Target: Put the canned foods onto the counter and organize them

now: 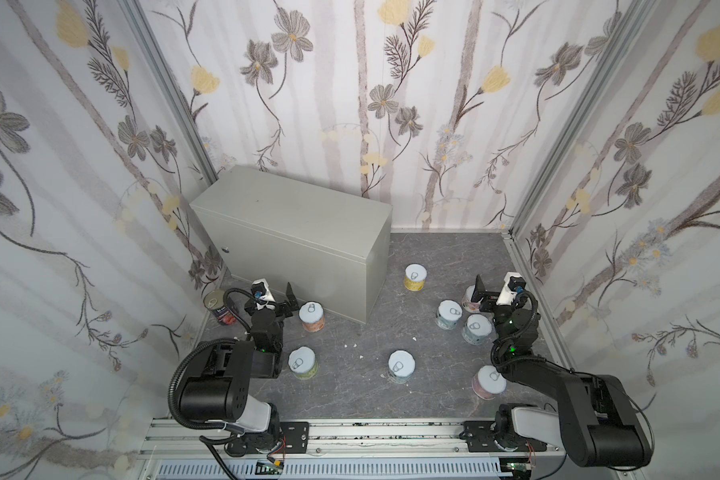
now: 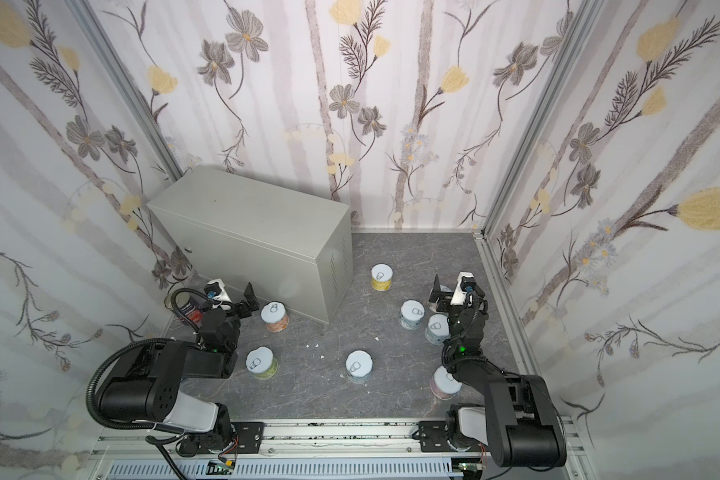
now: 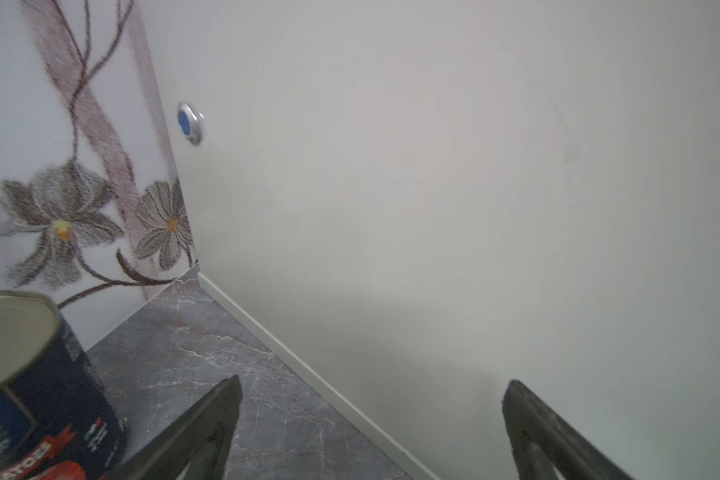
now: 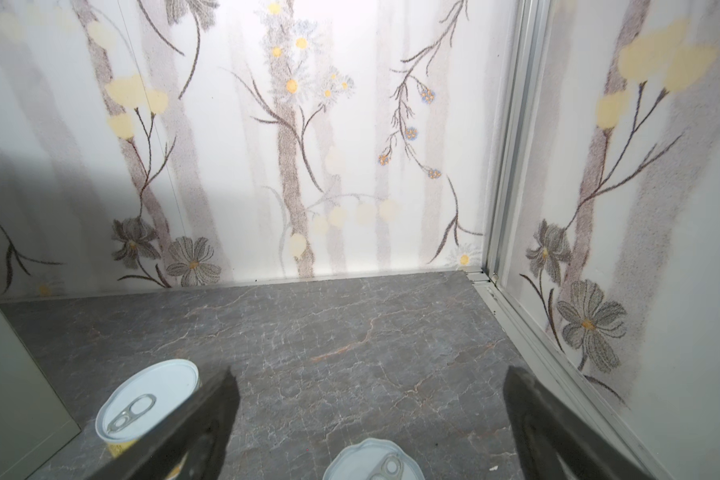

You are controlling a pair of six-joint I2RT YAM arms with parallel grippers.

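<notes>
The counter (image 1: 283, 216), a light grey metal box with a bare flat top, stands at the back left; its front (image 3: 433, 187) fills the left wrist view. The canned foods stand on the floor. A tall dark blue can (image 1: 219, 305) (image 3: 38, 395) is beside my open left gripper (image 1: 277, 297) (image 3: 373, 380), which faces the counter's front. Short cans include an orange one (image 1: 312, 316), a green one (image 1: 303, 363) and a yellow one (image 1: 415, 277) (image 4: 150, 403). My open right gripper (image 1: 495, 291) (image 4: 371, 370) hovers over another short can (image 4: 371, 461), holding nothing.
More short cans (image 1: 449, 314) (image 1: 476, 329) (image 1: 401, 365) (image 1: 490, 381) stand around the right arm and mid floor. Flowered walls (image 1: 391, 104) close in three sides. An aluminium rail (image 1: 391, 436) runs along the front. Small white crumbs (image 1: 352, 345) lie on the dark marbled floor.
</notes>
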